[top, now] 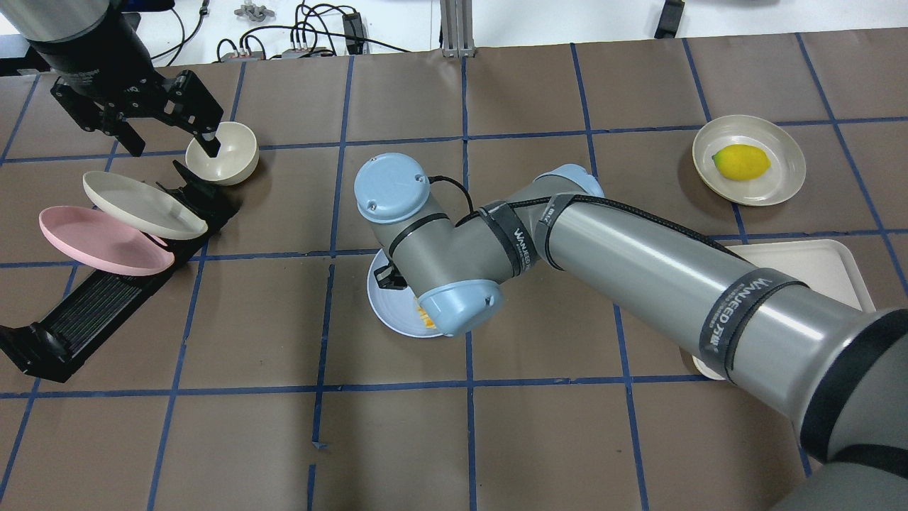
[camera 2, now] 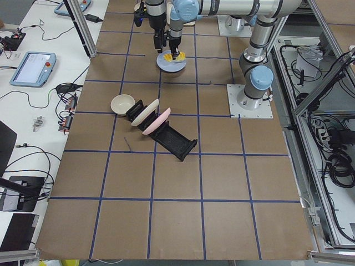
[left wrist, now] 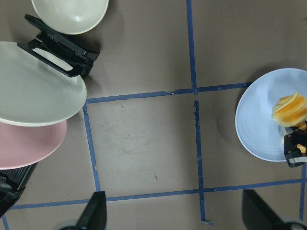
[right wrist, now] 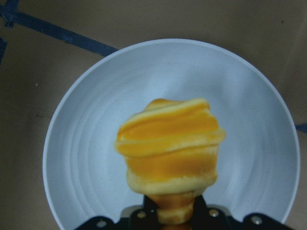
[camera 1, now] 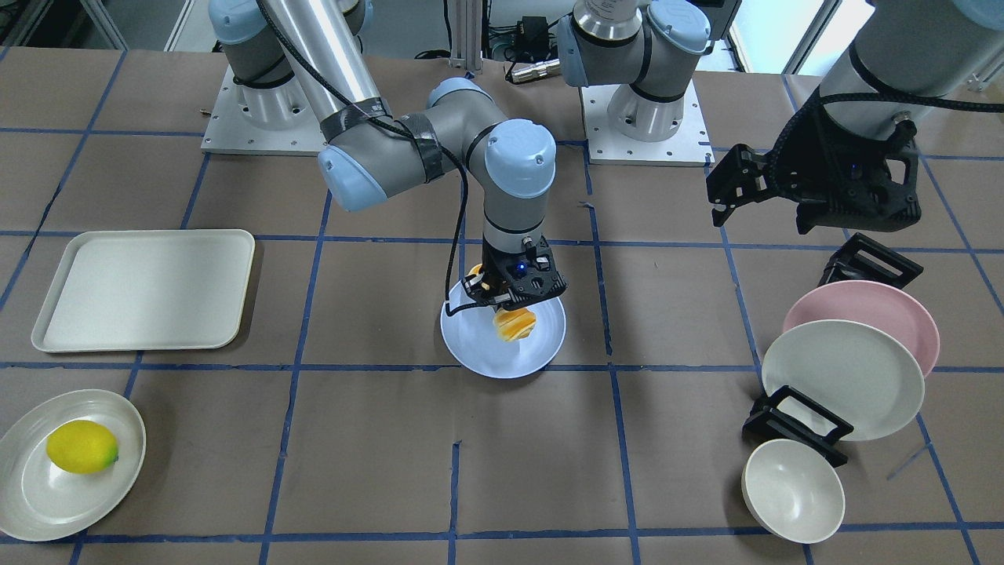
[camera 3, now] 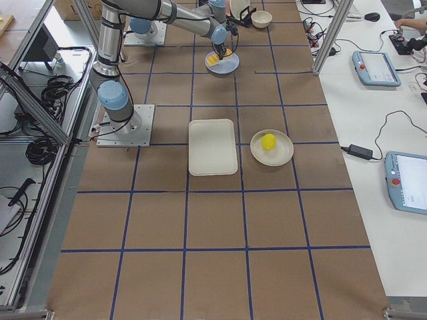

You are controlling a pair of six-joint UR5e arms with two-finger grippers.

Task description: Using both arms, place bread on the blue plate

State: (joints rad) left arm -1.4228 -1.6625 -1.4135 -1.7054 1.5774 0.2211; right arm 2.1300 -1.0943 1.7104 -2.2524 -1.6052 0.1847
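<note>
The bread, orange and cream striped, lies level across my right gripper, which is shut on its middle over the middle of the blue plate. The right wrist view shows the bread in front of the plate; I cannot tell whether it touches. The left wrist view shows the plate and the bread at its right edge. My left gripper is open and empty, hovering above bare table beside the dish rack, far from the plate.
A black dish rack holds a pink plate and a cream plate; a cream bowl sits beside it. A cream tray and a cream plate with a lemon lie on the other side.
</note>
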